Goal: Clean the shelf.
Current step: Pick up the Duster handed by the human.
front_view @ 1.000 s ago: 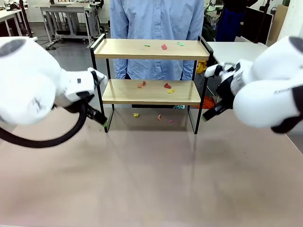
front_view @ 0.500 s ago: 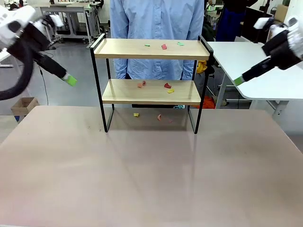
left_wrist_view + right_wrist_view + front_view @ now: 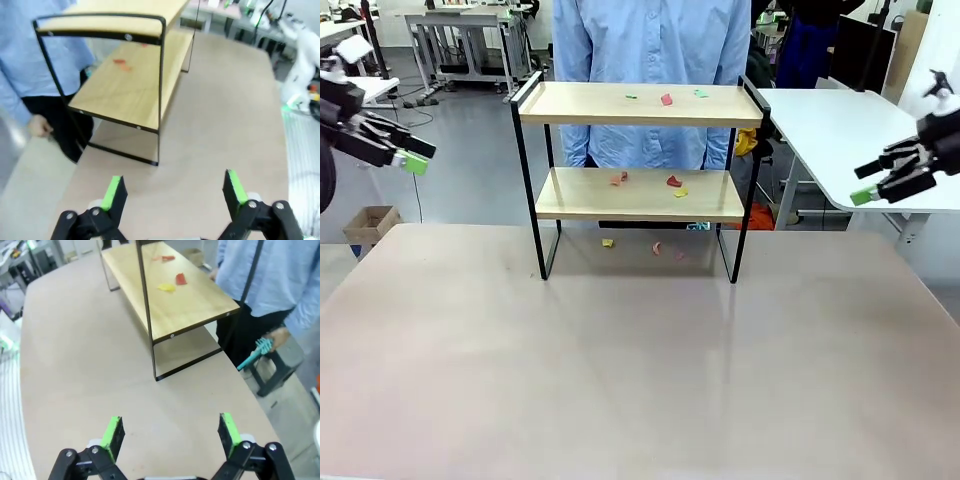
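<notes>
Shelf: the shelf [image 3: 640, 106] stands upright at the far middle of the surface [image 3: 640, 380], with the person just behind it.
Long axis: it runs left to right across the front view, along the surface's far edge. The open long side faces me, and a raised black rail closes each short end.
Build: two light wooden boards, one above the other, in a thin black frame whose feet rest on the surface.
Scraps: small coloured scraps [image 3: 666, 99] lie on it. Green and red ones are on the top board, orange, red and yellow ones on the lower board, and a few more on the surface beneath.
My left hand: my left hand [image 3: 417, 157] hangs in the air off the left side of the surface, well apart from the shelf. Its fingers are spread wide with nothing between them.
My right hand: my right hand [image 3: 865, 184] hangs off the right side, also well apart, fingers spread and holding nothing.
Surface: pale pinkish-beige, matte and smooth.
Person: the person [image 3: 650, 40] wears a light-blue shirt and holds a teal brush [image 3: 256, 353] low in one hand, seen from my right wrist.
Room: a workshop with a grey floor [image 3: 470, 150], a white table [image 3: 830, 115] at the right, a cardboard box [image 3: 372, 222] on the floor at the left, and workbenches [image 3: 460, 35] farther back.
</notes>
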Action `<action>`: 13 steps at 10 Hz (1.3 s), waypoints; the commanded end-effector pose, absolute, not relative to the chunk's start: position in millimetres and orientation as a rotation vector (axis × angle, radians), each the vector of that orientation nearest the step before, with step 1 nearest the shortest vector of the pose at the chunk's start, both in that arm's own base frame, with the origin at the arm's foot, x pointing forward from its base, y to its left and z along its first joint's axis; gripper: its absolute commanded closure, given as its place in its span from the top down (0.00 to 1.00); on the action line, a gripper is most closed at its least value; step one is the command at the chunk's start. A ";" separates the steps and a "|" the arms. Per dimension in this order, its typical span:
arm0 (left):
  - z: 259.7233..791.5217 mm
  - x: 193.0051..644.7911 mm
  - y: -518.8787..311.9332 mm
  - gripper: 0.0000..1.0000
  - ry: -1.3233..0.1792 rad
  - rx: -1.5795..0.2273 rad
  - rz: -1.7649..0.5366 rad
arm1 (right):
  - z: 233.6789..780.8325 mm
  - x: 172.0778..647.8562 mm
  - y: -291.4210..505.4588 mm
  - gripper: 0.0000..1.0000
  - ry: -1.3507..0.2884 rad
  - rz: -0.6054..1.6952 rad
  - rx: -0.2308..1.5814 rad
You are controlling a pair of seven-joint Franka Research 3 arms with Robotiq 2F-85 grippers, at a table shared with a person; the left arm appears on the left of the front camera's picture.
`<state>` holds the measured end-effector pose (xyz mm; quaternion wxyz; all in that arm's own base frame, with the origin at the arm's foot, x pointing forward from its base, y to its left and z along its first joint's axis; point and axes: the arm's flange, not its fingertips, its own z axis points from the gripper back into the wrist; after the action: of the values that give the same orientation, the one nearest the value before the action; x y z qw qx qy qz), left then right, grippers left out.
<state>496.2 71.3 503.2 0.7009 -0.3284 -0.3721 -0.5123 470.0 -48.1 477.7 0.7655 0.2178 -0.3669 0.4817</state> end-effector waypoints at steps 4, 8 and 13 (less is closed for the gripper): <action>460.9 526.7 105.8 1.00 -0.937 -0.822 -1.178 | 433.0 497.9 -110.3 1.00 -0.994 1.100 0.649; 459.9 513.6 116.3 1.00 -0.935 -0.833 -1.195 | 437.1 482.6 -99.5 1.00 -0.897 1.112 0.568; 443.8 587.1 154.8 1.00 -1.012 -0.921 -1.063 | 436.2 563.2 -146.1 1.00 -0.942 1.132 0.832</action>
<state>578.4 152.7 430.1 0.6573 -0.3901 -0.4305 -0.4800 548.6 -136.9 425.5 0.6777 0.3408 -0.4080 0.5081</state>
